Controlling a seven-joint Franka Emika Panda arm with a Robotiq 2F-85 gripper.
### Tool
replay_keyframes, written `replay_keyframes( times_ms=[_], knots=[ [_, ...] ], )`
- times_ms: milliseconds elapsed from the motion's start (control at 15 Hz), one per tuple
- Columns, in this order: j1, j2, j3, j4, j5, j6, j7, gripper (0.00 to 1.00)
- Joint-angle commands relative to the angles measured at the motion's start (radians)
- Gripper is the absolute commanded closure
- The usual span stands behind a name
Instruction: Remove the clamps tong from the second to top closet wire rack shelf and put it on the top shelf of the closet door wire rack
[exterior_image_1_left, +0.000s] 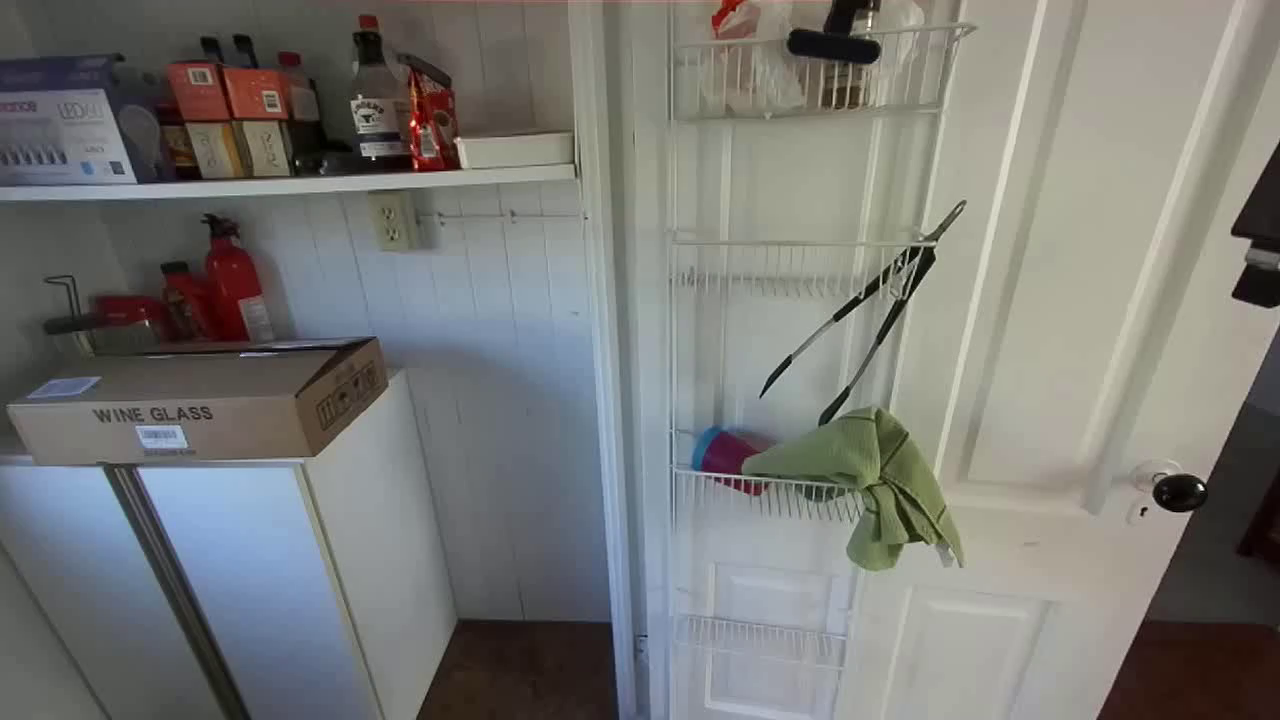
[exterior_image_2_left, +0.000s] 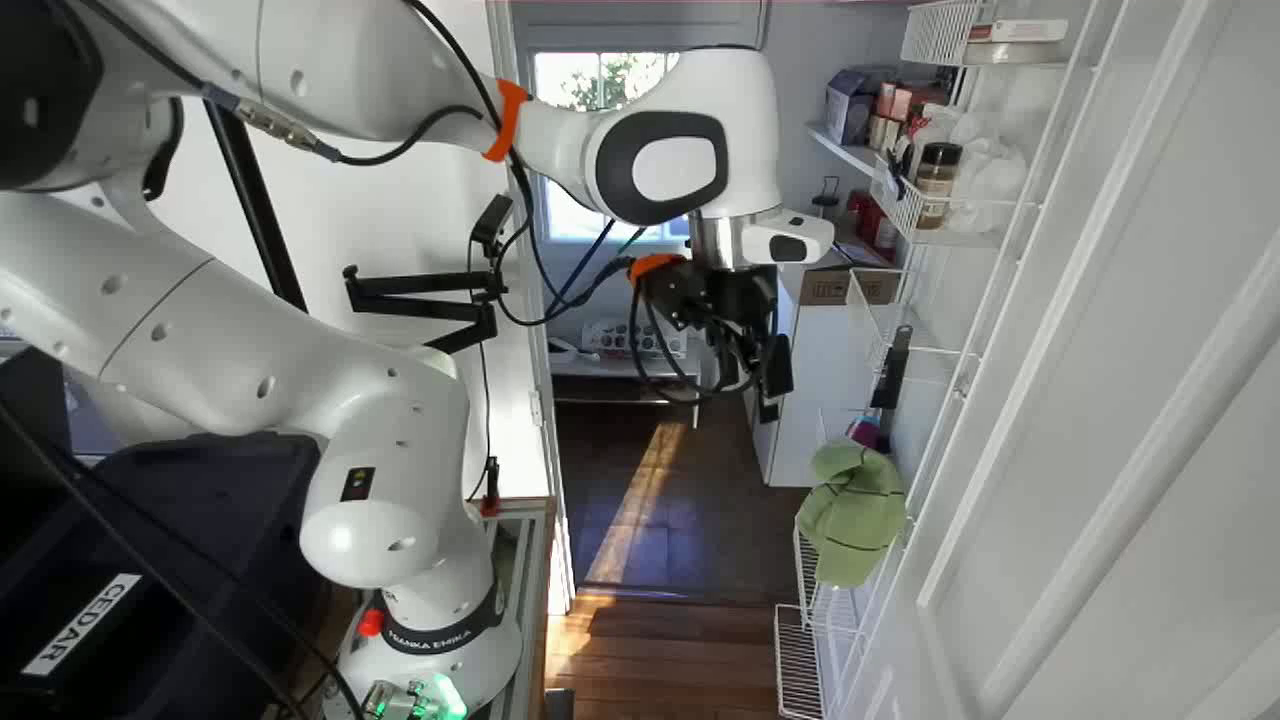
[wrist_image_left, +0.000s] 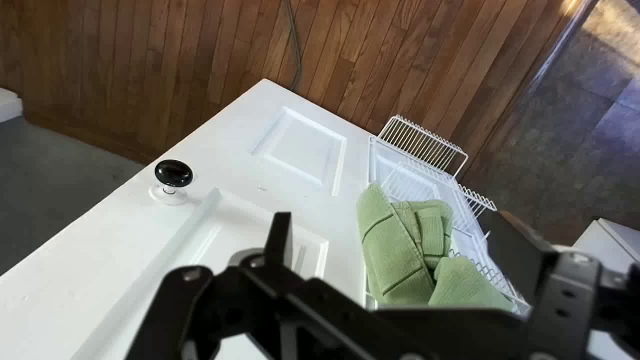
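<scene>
The tongs, black and silver, hang tilted on a wire shelf of the white door rack. Their looped end points up and right, and their spread arms hang down towards a green towel. In an exterior view the tongs show edge-on as a dark strip; they do not show in the wrist view. My gripper is open and empty, apart from the rack on the robot's side. Its fingers frame the towel in the wrist view. Part of the gripper shows at an exterior view's edge.
The shelf above holds plastic bags, a jar and a black object. A higher shelf bears a white box. Cups lie beside the towel. The white door has a black knob.
</scene>
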Motion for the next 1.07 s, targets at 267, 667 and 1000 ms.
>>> replay_keyframes(
  times_ms=[267, 667, 1000],
  knots=[
    [0.005, 0.038, -0.027, 0.008, 0.013, 0.024, 0.032, 0.00],
    [0.043, 0.201, -0.165, 0.103, 0.256, 0.182, -0.013, 0.00],
    [0.106, 0.332, -0.218, 0.211, 0.520, 0.294, -0.026, 0.00]
  ],
)
